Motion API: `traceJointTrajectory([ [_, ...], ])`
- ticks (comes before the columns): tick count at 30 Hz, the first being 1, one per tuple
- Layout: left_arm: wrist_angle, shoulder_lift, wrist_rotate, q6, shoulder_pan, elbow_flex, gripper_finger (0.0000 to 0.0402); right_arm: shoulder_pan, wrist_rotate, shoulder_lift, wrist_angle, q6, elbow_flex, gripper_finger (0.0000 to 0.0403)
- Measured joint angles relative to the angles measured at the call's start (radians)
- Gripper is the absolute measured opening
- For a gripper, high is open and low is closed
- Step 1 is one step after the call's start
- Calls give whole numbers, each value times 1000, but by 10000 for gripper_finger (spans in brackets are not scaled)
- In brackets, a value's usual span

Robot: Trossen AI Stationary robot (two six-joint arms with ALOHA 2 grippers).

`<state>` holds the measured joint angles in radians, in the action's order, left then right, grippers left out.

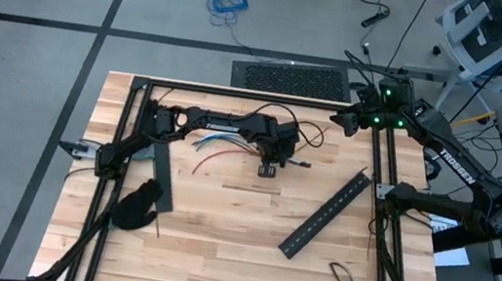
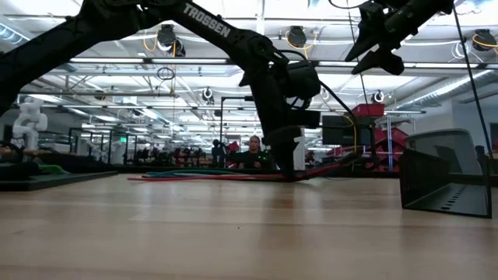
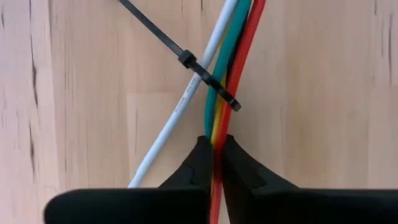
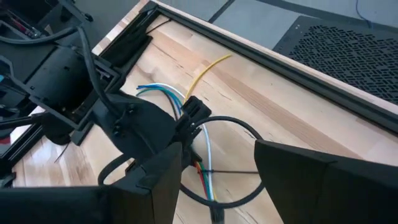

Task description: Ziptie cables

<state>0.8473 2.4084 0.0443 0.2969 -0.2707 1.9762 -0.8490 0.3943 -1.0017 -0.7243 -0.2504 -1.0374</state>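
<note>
Left gripper (image 3: 217, 155) is down on the table near the back-centre, jaws pinched shut on the cables (image 3: 227, 68): red, yellow and green strands run straight through the fingertips, so those are held. The white strand splays off to one side and looks outside the pinch. Cable long axis runs straight ahead out of the left gripper, in line with its fingers. A ziptie (image 3: 186, 59) lies diagonally across the bundle just ahead of the fingertips, its head sitting just left of the white strand; can't tell whether it's looped round or only laid over. In the high view the free cable ends (image 1: 216, 145) fan out toward the left arm's base, the gripper at their other end. Right gripper (image 4: 217, 174) hangs raised off the table behind and to the right, jaws partly apart, nothing in them, looking down at the left gripper and the bundle. My read: left arm is the anchor, so the right arm must come in to work the ziptie tail, approaching crosswise to the bundle.
</note>
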Motion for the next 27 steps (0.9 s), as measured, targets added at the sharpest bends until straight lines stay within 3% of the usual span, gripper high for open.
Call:
traceJointTrajectory([
  [10,136,-3,-13,-30,-13,-31,3,0,-3,21,-2,-12,0,196],
  [16,125,-71,27,-56,-26,-158,3,0,-5,21,-64,-3,0,196],
  [19,63,-138,18,-71,-25,-255,3,0,-57,16,-128,18,5,196],
  [24,-116,-271,3,-83,-23,-438,2,0,-159,19,-107,4,160,196],
  [27,-183,-311,-3,-81,-21,-494,2,1,-123,18,53,-100,353,196],
])
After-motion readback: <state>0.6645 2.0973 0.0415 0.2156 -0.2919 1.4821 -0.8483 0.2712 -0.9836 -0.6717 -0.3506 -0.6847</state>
